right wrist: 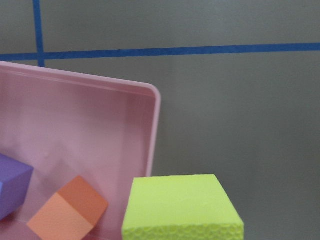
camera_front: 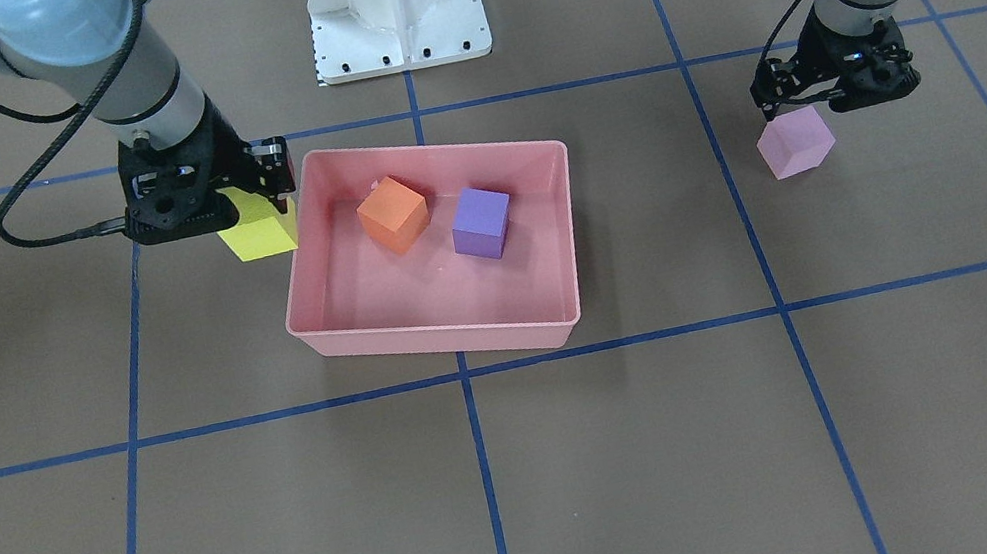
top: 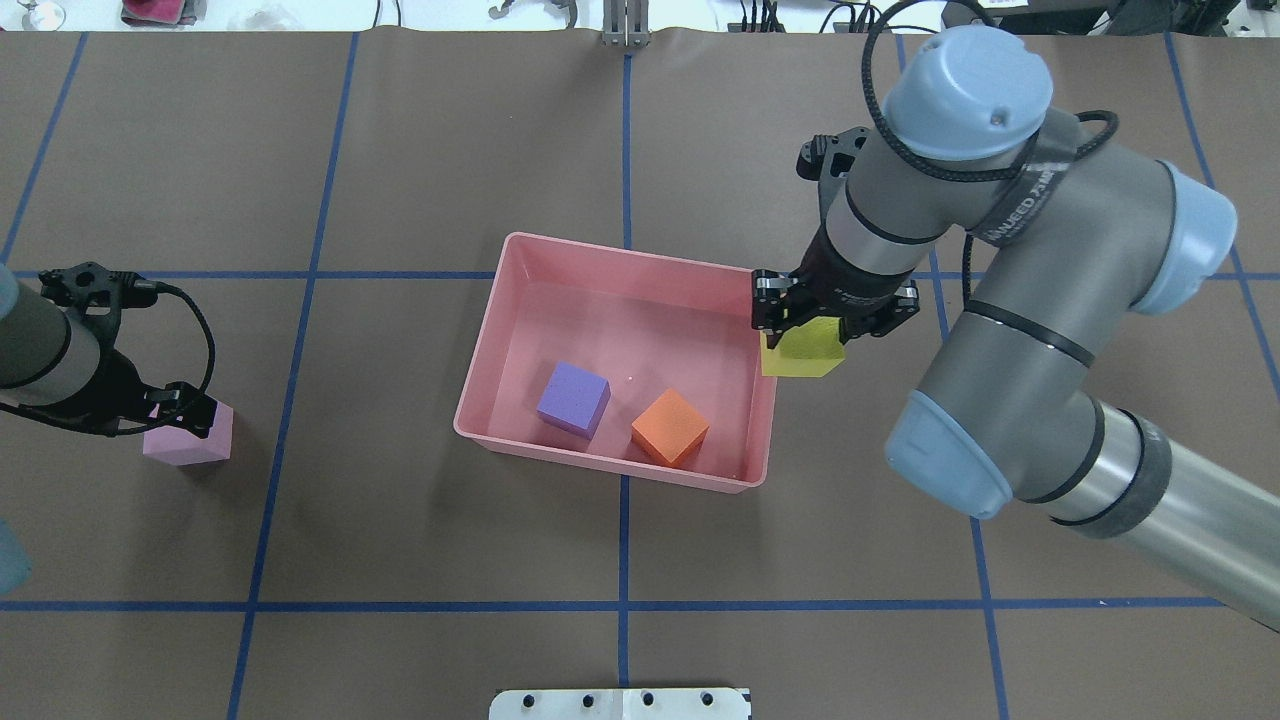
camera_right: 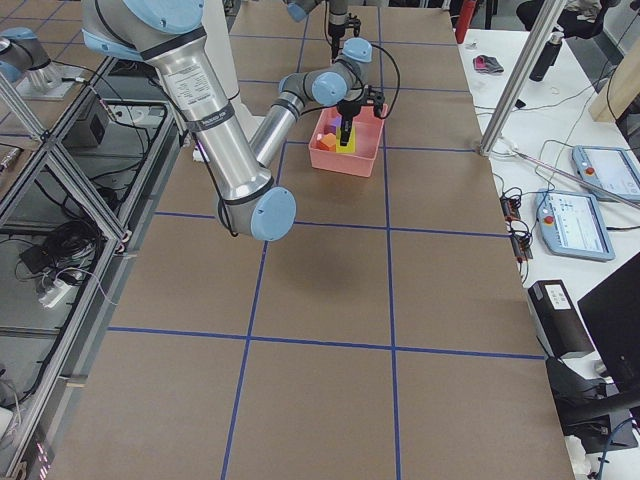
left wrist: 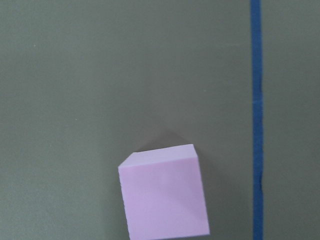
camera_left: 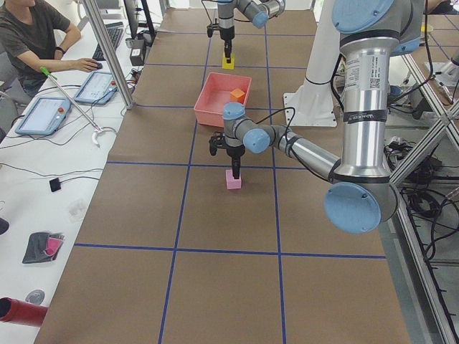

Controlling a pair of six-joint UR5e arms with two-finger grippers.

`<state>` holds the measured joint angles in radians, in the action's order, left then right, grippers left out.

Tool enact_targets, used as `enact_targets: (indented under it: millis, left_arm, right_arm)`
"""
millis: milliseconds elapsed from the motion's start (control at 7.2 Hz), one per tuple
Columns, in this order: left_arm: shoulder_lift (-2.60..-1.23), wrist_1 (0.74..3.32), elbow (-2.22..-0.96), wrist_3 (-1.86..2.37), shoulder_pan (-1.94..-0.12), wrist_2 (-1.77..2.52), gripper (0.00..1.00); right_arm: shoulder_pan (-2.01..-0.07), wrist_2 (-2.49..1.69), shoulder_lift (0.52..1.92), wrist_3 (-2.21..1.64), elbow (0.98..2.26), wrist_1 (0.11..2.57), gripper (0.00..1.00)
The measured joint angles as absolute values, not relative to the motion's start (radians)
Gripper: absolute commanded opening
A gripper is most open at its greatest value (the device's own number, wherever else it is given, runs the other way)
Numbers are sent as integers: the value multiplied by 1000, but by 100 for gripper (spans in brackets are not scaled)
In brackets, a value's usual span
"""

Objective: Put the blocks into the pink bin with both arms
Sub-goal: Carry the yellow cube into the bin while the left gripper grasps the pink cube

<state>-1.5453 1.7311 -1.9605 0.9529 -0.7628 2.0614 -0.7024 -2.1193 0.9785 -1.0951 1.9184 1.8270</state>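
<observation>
The pink bin (camera_front: 442, 332) lies mid-table and holds the orange block (camera_front: 392, 215) and the purple block (camera_front: 481, 221). My right gripper (camera_front: 243, 209) is shut on the yellow block (camera_front: 257, 232) and holds it raised just outside the bin's side wall, by the rim (top: 765, 330). The right wrist view shows the yellow block (right wrist: 180, 205) beside the bin's corner (right wrist: 155, 115). The light pink-lilac block (camera_front: 795, 143) sits on the table far from the bin. My left gripper (top: 180, 412) hovers just over this block (left wrist: 162, 195) and looks open.
The white base pedestal (camera_front: 394, 0) stands behind the bin. Blue tape lines (camera_front: 484, 482) grid the brown table. In the exterior left view an operator (camera_left: 36, 36) sits at a side bench with tablets.
</observation>
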Motion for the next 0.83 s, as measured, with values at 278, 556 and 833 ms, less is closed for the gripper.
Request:
enact_targets:
  millis: [278,556,833]
  left_arm:
    - [-1573,1749,-1910,986,-759,2062,99]
    - [-1586,1751,-1886,992,-757,2062,99]
    - [-1599,1752,-1865,993,-756,2062,83]
  right_arm:
    - [-667,-2095,911,-1144,1863,1823,0]
    - [-625,-2072,892,-1209,1799,1742,0]
    - [-605,-2068,874,-1254,1751,1684,0]
